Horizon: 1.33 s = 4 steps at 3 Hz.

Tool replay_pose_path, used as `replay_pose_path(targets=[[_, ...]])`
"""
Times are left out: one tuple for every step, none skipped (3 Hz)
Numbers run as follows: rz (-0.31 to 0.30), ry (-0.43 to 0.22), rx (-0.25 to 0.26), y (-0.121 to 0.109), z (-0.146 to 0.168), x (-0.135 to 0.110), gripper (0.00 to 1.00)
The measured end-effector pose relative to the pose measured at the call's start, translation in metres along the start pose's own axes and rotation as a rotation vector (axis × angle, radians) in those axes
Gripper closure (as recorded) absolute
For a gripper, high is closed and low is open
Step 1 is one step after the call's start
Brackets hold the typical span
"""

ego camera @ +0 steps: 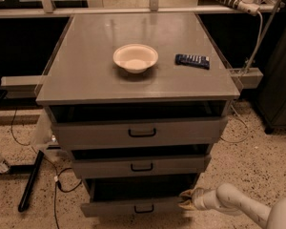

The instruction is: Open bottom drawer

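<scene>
Bottom drawer (109, 207) partway out, front toward cam, long axis L-R, hand (185, 199) at its right end, grip unclear

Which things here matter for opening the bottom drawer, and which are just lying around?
For the job: bottom drawer, its handle, gripper at the drawer's right end.
Lying about: bowl and dark blue object on the cabinet top, cable on the floor.
</scene>
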<state>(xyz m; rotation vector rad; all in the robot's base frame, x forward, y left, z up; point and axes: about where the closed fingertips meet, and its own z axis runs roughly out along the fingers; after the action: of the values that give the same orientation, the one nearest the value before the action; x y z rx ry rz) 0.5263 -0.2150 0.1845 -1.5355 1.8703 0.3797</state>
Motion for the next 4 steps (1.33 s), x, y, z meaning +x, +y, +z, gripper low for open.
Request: replay_pose_path(targets=[[-0.001, 0.000, 0.001, -0.0005, -0.0016, -0.0011, 1.00], [-0.001, 0.000, 0.001, -0.0005, -0.0016, -0.0011, 0.81], [-0.001, 0.000, 0.001, -0.0005, -0.0016, -0.0011, 0.58], [-0.001, 0.000, 0.001, -0.0004, -0.0015, -0.0011, 0.35]])
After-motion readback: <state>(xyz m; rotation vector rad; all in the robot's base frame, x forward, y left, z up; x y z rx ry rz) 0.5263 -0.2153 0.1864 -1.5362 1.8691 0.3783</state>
